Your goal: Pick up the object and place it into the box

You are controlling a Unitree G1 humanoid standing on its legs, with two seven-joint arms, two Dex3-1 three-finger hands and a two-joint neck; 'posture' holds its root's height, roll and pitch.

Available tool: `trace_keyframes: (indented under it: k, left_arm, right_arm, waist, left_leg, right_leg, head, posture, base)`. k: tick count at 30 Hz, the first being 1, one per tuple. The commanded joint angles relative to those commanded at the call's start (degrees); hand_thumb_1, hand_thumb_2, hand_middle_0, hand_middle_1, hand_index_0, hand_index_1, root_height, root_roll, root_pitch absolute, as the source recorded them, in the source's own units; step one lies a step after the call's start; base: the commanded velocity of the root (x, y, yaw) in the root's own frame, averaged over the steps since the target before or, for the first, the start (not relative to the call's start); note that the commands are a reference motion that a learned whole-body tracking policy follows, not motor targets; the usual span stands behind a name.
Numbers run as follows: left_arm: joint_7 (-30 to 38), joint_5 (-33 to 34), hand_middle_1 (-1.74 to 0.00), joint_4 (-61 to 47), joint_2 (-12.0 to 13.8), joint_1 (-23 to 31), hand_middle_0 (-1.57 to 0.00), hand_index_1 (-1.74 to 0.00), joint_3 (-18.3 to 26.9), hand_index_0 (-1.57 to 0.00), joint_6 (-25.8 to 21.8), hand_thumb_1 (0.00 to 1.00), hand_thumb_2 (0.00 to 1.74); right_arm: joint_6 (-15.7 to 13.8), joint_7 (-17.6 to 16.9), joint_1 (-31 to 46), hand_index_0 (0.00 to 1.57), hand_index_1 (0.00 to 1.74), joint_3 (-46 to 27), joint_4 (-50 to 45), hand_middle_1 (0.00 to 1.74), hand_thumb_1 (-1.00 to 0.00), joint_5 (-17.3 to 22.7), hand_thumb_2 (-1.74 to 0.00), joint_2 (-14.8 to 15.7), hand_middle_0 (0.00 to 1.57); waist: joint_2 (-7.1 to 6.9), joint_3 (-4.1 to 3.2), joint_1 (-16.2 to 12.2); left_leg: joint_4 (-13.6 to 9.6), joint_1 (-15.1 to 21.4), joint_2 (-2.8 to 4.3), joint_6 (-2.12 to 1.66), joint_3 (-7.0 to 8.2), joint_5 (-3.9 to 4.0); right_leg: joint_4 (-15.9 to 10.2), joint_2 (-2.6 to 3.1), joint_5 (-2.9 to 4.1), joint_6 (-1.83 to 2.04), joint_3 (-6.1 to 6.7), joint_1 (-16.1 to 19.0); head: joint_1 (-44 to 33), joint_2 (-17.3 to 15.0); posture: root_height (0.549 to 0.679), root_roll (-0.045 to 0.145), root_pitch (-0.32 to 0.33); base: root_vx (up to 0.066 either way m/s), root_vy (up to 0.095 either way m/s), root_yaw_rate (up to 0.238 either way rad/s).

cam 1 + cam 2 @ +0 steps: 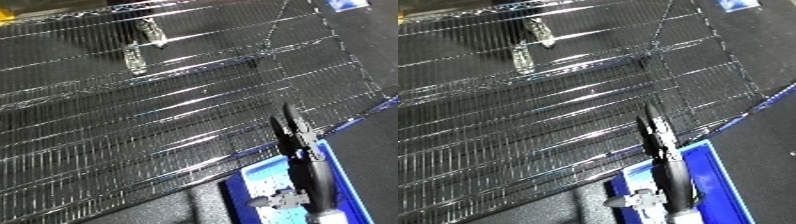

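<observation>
A person's two shoes show through a wire rack [107, 125] at the upper left, one [153, 31] farther off and one [134, 57] nearer. A blue bin [336, 159] sits at the lower right, below the rack's front edge. My right hand [293, 132] rises from the lower edge over the bin and across its far rim, its black fingers straight and pointing up towards the rack. It is open and holds nothing, well apart from both shoes. The left hand does not show.
The wire rack fills most of both views, tilted across them, with a dark floor [373, 45] to its right. A blue item [342, 4] shows at the top right corner and a bit of yellow [4, 17] at the top left edge.
</observation>
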Motion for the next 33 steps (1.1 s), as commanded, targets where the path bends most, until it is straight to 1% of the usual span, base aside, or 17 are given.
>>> trace_keyframes:
  k: [5,10,11,15,18,24,28,33]
  left_arm:
    - [-0.7,0.6,-1.74,0.0,0.2,0.1,-1.57,-1.74,-0.1,-1.57,0.5,1.00,1.74]
    - [-1.0,1.0,-1.74,0.1,0.2,0.1,-1.57,-1.74,-0.1,-1.57,1.0,1.00,1.74]
    - [-1.1,1.0,-1.74,0.1,0.2,0.2,-1.57,-1.74,-0.1,-1.57,1.1,1.00,1.74]
    - [-1.7,1.1,-1.74,0.2,0.5,0.4,-1.57,-1.74,-0.3,-1.57,1.5,1.00,1.74]
    - [-1.9,1.0,-1.74,0.1,0.7,0.5,-1.57,-1.74,-0.6,-1.57,1.7,1.00,1.74]
    - [-2.3,1.2,-1.74,-0.1,0.9,0.6,-1.57,-1.74,-1.3,-1.57,2.2,1.00,1.74]
    - [-2.2,1.2,-1.74,-0.1,1.0,0.6,-1.57,-1.74,-1.9,-1.57,2.6,1.00,1.74]
    - [-1.9,1.3,-1.74,0.1,1.0,0.2,-1.57,-1.74,-2.5,-1.57,2.7,1.00,1.74]
  right_arm:
    - [-0.1,-0.5,-0.6,0.00,0.00,1.1,1.9,0.00,0.00,0.0,0.00,0.7,0.00]
    - [0.0,-1.0,-0.8,0.00,0.00,1.5,3.4,0.00,0.00,0.0,0.00,1.1,0.00]
    - [0.1,-1.2,-0.8,0.00,0.00,1.6,3.6,0.00,0.00,0.2,0.00,1.0,0.00]
    - [0.4,-2.2,-0.7,0.00,0.00,2.0,5.4,0.00,0.00,1.1,0.00,0.8,0.00]
    - [0.8,-2.7,-0.5,0.00,0.00,2.4,6.6,0.00,0.00,1.0,0.00,0.8,0.00]
    - [1.4,-4.1,-0.3,0.00,0.00,3.1,9.4,0.00,0.00,0.6,0.00,0.1,0.00]
    - [1.5,-5.1,-1.2,0.00,0.00,3.3,11.2,0.00,0.00,0.7,0.00,-0.3,0.00]
    - [1.6,-6.8,-2.5,0.00,0.00,3.3,12.8,0.00,0.00,0.0,0.00,-0.7,0.00]
  waist:
    - [-0.48,0.37,1.4]
    - [-0.74,0.64,2.0]
    - [-0.77,0.70,2.2]
    - [-0.94,1.12,3.0]
    - [-0.99,1.32,3.3]
    - [-1.02,1.73,3.6]
    - [-0.85,1.78,3.8]
    - [-0.62,1.78,3.9]
  left_leg:
    - [0.7,-0.6,-0.22,-0.02,-0.78,0.49]
    - [1.5,-1.0,-0.29,-0.03,-1.24,0.56]
    - [1.6,-1.0,-0.32,-0.02,-1.31,0.59]
    - [2.1,-1.4,-0.61,0.05,-1.67,0.76]
    - [2.5,-1.6,-0.82,0.09,-1.77,0.79]
    - [3.5,-2.2,-1.05,0.13,-1.80,0.63]
    - [4.2,-2.8,-1.29,0.17,-1.74,0.42]
    - [4.6,-3.6,-1.60,0.24,-1.66,0.27]
  right_leg:
    - [1.0,-0.15,-0.16,0.10,-0.71,0.4]
    - [2.0,-0.36,-0.52,0.09,-1.06,0.5]
    - [2.2,-0.42,-0.57,0.09,-1.14,0.5]
    - [3.3,-0.80,-0.80,0.13,-1.52,0.5]
    - [3.8,-1.11,-0.89,0.22,-1.70,0.3]
    - [4.7,-1.68,-0.90,0.38,-1.99,-0.2]
    - [5.5,-1.87,-0.97,0.42,-2.07,-0.8]
    - [6.1,-2.11,-0.86,0.62,-2.07,-2.0]
  head:
    - [-2.2,-0.4]
    - [-2.7,-0.5]
    - [-3.4,-1.0]
    - [-3.7,-1.6]
    - [-3.7,-1.8]
    - [-2.3,-2.3]
    - [-1.3,-2.6]
    - [0.5,-2.7]
  posture:
    - [0.652,0.056,-0.058]
    - [0.650,0.054,-0.068]
    - [0.650,0.053,-0.069]
    - [0.648,0.052,-0.079]
    - [0.647,0.052,-0.083]
    - [0.646,0.052,-0.087]
    - [0.644,0.051,-0.086]
    - [0.643,0.051,-0.080]
  base:
    - [0.055,-0.044,0.147]
    - [0.038,-0.013,0.068]
    - [0.053,-0.013,0.077]
    - [0.074,-0.012,0.107]
    - [0.040,0.001,0.055]
    - [0.029,-0.005,0.037]
    - [0.026,-0.003,0.024]
    - [0.015,0.004,0.024]
